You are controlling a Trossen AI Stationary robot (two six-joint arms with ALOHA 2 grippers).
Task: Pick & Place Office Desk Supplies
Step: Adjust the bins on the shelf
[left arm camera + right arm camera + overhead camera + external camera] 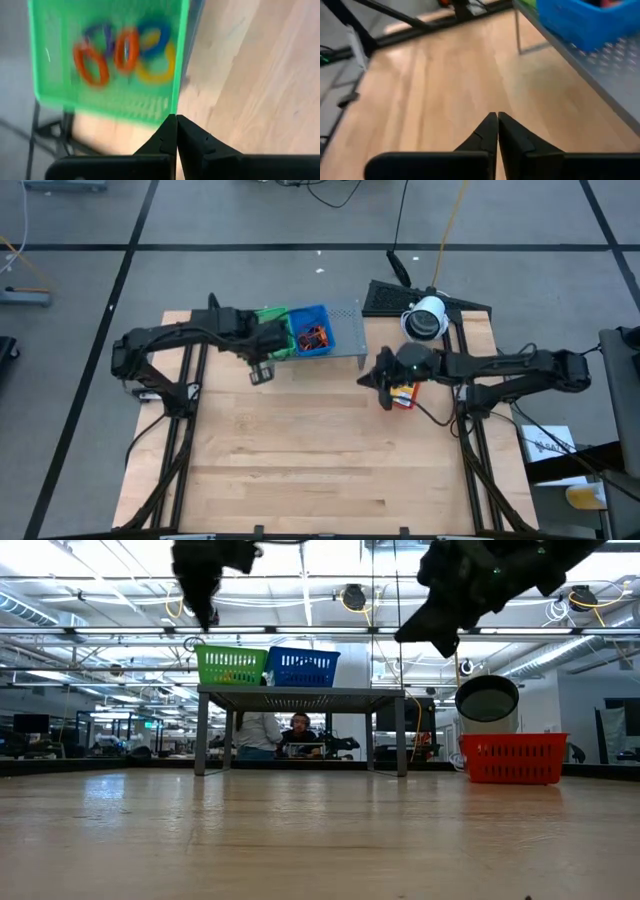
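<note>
The left hand, clenched on nothing, hung just off the green tray, its coloured rings straight ahead of the fingertips. Further right, the right hand hovered clenched and empty near the red tray; left looked nearer the supplies.

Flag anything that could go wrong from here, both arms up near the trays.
1. The left hand is shut and empty right at the rim of the green tray; a downward move could clip the rim and shift the tray on the grey shelf, spilling the coloured rings.
2. The right hand is also shut and empty, close to the shelf edge; swinging toward the blue tray may hit it.
3. Neither hand can grasp until it reopens.
</note>
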